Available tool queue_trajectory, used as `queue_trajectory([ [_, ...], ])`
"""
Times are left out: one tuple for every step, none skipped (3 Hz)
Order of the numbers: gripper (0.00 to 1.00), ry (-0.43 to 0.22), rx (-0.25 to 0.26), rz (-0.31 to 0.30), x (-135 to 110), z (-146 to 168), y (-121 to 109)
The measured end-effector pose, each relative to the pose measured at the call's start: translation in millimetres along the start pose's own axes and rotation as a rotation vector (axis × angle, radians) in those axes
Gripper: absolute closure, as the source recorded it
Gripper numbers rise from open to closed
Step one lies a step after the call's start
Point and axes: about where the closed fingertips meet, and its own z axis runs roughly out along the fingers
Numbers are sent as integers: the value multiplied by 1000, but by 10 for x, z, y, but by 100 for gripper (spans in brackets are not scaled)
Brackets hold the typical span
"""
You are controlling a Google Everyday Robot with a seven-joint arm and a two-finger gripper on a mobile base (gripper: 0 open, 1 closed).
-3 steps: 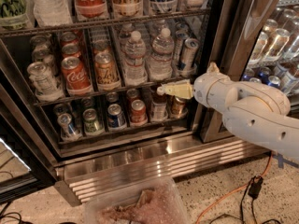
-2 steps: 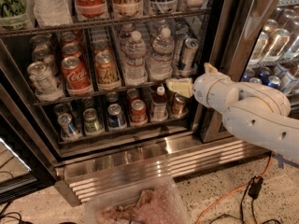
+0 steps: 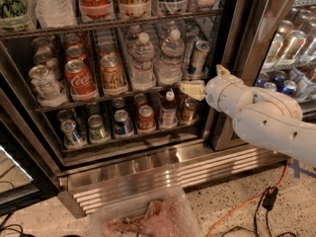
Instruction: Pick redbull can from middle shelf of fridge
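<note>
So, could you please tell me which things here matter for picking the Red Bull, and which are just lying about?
For the job: redbull can, right end of the middle shelf; fridge; gripper, below the can at the shelf's front edge.
Just around: Coca-Cola cans, water bottles, lower-shelf cans, plastic tub and orange cable on the floor.

Shop-like: stocked commercial drinks fridge (image 3: 148, 177), pincer (image 3: 193, 90) beside its middle shelf (image 3: 98, 98).

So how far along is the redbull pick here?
Approach looks done: the gripper is at the fridge, by the right end of the middle shelf. In hand: reaching for the redbull can, which stands on that shelf just above and behind the gripper, apart from it. Left: rise to the can, grasp it, draw it out.
</note>
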Motion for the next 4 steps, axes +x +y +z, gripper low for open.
queue_trajectory([
  [17, -29, 51, 4, -21, 115, -146],
  [21, -55, 85, 15, -36, 186, -176],
  [26, -55, 85, 15, -35, 176, -172],
  [26, -61, 89, 23, -22, 198, -144],
])
